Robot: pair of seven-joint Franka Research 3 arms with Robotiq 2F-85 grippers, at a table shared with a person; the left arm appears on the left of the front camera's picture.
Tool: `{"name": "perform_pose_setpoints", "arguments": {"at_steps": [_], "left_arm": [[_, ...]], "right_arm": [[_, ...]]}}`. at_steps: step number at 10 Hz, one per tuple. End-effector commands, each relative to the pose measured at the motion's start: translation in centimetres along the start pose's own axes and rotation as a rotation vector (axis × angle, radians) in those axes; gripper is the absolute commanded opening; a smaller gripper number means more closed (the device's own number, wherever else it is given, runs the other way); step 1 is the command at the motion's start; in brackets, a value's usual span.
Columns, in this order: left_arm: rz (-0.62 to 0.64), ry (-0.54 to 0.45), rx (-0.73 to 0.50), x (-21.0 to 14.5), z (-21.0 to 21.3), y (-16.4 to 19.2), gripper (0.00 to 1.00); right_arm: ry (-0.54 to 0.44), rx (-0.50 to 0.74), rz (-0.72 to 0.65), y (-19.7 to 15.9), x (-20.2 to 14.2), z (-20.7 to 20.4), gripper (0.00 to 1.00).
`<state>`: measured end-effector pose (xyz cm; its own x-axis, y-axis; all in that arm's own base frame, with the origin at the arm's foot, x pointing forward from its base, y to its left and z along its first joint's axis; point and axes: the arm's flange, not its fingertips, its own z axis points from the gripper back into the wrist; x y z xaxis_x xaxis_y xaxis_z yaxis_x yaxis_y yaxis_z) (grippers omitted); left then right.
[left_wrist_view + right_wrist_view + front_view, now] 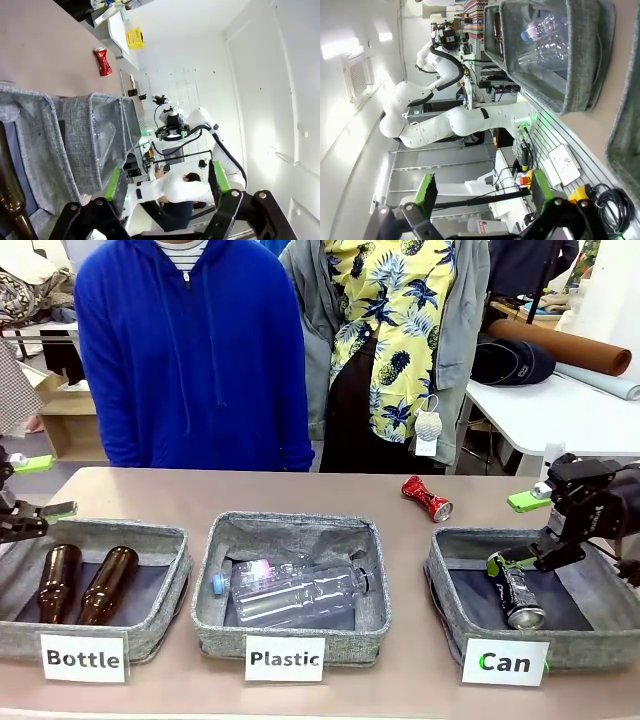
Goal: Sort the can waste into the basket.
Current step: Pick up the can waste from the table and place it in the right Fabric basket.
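Note:
The dark slim can lies on its side inside the grey basket labelled "Can" at the front right. My right gripper hangs open just above that basket, its lower green fingertip well above the can. In the right wrist view my right gripper has nothing between its fingers. The red crushed can lies on the table behind the basket; it also shows far off as a red can. My left gripper stands open at the far left over the "Bottle" basket, empty.
The "Bottle" basket holds two brown glass bottles. The middle "Plastic" basket holds clear plastic bottles. Two people stand at the far edge of the table. A white table with a dark cap and a brown roll is at the back right.

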<state>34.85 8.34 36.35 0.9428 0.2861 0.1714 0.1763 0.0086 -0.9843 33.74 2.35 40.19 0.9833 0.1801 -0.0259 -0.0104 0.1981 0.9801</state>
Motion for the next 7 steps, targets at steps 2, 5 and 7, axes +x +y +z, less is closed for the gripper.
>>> {"name": "perform_pose_setpoints", "arguments": {"at_steps": [2,5,7], "left_arm": [[-0.006,0.01,0.009,-0.2,0.1,-0.1,0.85],[-0.006,0.01,0.009,-0.2,0.1,-0.1,0.85],[-0.006,0.01,0.009,-0.2,0.1,-0.1,0.85]], "right_arm": [[-0.176,-0.651,-0.01,3.6,2.1,-3.8,1.0],[-0.639,-1.519,0.187,7.8,10.7,-8.0,1.0],[-0.76,-1.813,0.366,6.4,12.2,-7.3,1.0]]}}
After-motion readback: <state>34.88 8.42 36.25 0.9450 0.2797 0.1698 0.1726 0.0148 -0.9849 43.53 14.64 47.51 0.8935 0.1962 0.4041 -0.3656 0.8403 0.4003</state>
